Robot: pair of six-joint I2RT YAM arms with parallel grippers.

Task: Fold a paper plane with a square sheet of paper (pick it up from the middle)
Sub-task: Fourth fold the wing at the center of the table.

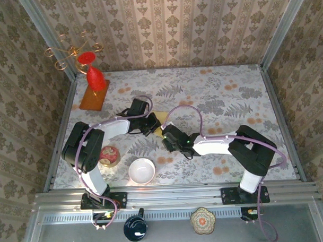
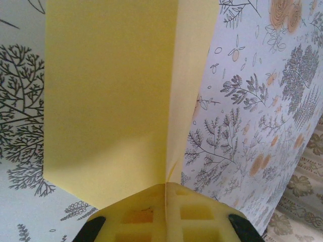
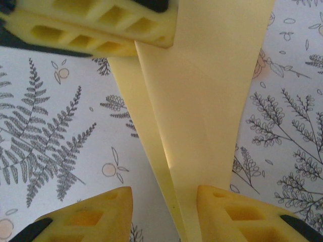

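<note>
Top view: my left fingers (image 1: 152, 123) and right fingers (image 1: 169, 137) meet around the middle of the desk (image 1: 229, 97), slightly toward its left edge, with the paper plane (image 1: 160, 119) between them. White bowl (image 1: 141, 170) is well apart, by the near edge. Left wrist: left fingers (image 2: 151, 214) pressed together, pinching the plane (image 2: 111, 101) right on its centre crease; wide flap on one side of the crease, narrow flap on the other. Right wrist: right fingers (image 3: 96, 214) spread, straddling the plane's (image 3: 202, 101) tapered end, not clamping it; left fingers (image 3: 101, 25) hold the crease at the other end. Handling, my read: feather-light, floppy, takes any crease for good, probably slides on the desk. I'd grab only on the fold line near the middle, gently. Pinching a loose flap risks a buckle or tear. One end is anchored, so a sideways pull would skew the crease.
</note>
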